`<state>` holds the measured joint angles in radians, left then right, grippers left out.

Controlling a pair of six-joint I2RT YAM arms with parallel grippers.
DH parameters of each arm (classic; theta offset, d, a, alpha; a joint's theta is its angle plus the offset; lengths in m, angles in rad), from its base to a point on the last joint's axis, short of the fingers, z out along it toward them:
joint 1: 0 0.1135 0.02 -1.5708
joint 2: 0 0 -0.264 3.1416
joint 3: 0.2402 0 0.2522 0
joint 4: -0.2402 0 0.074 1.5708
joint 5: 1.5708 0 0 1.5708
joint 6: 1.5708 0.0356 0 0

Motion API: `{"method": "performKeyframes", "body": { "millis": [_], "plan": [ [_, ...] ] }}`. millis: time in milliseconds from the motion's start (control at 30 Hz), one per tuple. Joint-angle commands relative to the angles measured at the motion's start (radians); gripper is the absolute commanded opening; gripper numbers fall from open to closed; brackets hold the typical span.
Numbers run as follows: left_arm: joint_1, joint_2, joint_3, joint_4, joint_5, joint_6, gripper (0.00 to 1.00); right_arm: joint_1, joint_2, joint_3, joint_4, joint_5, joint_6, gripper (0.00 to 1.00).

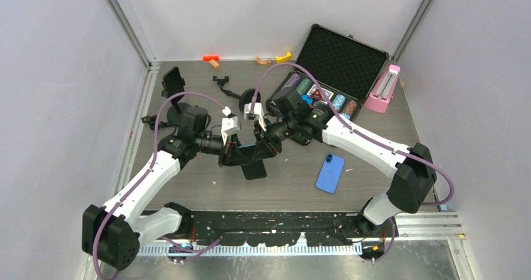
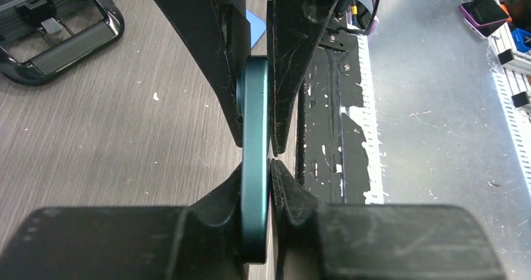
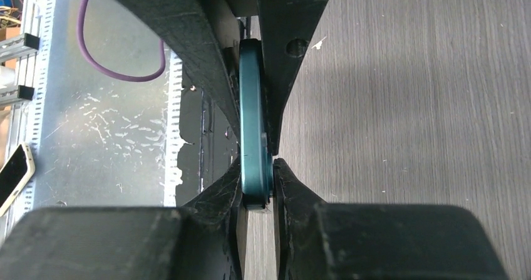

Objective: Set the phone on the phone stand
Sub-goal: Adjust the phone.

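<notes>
Both of your tools meet at the middle of the table (image 1: 294, 183), pinching the same phone (image 1: 254, 166). The left tool (image 1: 233, 156) is pressed together on one end and the right tool (image 1: 266, 147) on the other. From above, the phone shows only as a dark slab, its upper part hidden under the fingers. In each wrist view you see just its thin teal edge, standing on its side between the black pads. Whether its lower end touches the table you cannot tell. A black stand (image 1: 173, 83) rises near the far-left corner, well apart from the held phone. Its lower part is hidden behind the left arm. A blue phone (image 1: 330, 173) lies flat to the right, near nothing. An open case (image 1: 341, 64) sits at the far right.
</notes>
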<state>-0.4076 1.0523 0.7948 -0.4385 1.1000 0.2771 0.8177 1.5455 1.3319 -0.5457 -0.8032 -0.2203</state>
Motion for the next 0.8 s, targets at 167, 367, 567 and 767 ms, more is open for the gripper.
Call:
{"method": "performKeyframes", "body": {
  "millis": [167, 367, 567, 767],
  "plan": [
    [-0.002, -0.019, -0.022, 0.184, 0.020, -0.068, 0.57, -0.029, -0.108, 0.003, 0.091, 0.039, 0.081, 0.00],
    [0.018, 0.010, -0.016, 0.236, 0.031, -0.123, 0.72, -0.087, -0.163, -0.008, 0.100, 0.014, 0.095, 0.00],
    [0.018, 0.096, -0.041, 0.488, 0.091, -0.326, 0.71, -0.142, -0.196, -0.024, 0.167, -0.018, 0.159, 0.00],
    [0.011, 0.222, -0.059, 0.827, 0.144, -0.629, 0.46, -0.168, -0.192, -0.035, 0.234, -0.039, 0.218, 0.00]
  ]
}}
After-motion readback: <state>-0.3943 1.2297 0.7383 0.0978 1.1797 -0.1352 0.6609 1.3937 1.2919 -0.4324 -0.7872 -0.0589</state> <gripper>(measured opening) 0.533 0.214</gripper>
